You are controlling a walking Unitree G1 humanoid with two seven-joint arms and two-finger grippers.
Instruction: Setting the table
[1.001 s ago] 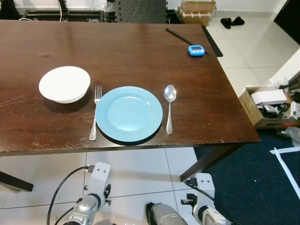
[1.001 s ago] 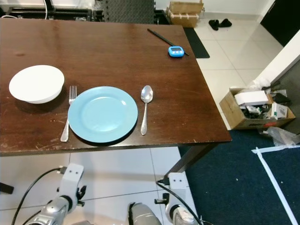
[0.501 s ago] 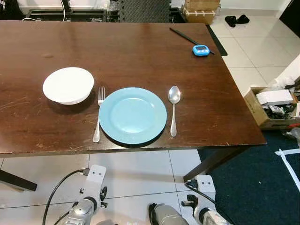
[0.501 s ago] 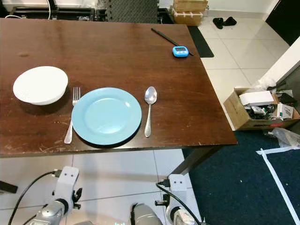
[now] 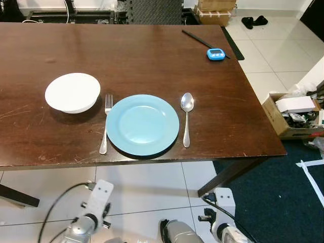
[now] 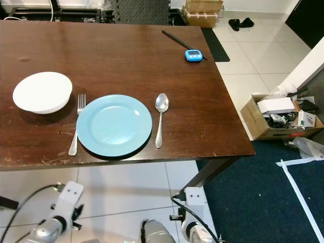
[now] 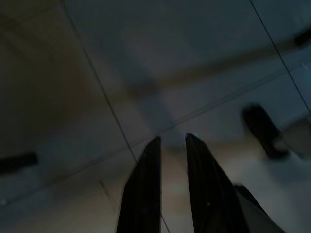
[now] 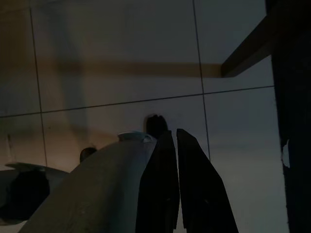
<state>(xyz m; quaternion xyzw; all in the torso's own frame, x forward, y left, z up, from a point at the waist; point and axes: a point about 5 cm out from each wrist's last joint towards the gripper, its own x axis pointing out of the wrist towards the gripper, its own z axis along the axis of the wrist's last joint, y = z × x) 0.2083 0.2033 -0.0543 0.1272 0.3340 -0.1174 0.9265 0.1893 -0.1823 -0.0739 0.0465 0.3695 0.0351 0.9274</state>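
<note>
- While both arms are below the table (image 5: 243, 101), the left gripper (image 7: 172, 138) has fingers slightly parted; the right gripper (image 8: 172, 132) nearly pressed together.
- Plate (image 5: 143, 124) sits near the front edge between fork (image 5: 105, 123) and spoon (image 5: 187, 118); bowl (image 5: 72, 92) beside the fork.

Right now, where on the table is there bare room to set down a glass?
The widest bare wood is behind the blue plate, between it and the blue timer. The strip right of the spoon out to the table edge is also bare. It is crowded on the near left, where white bowl, fork and plate sit close together.
</note>
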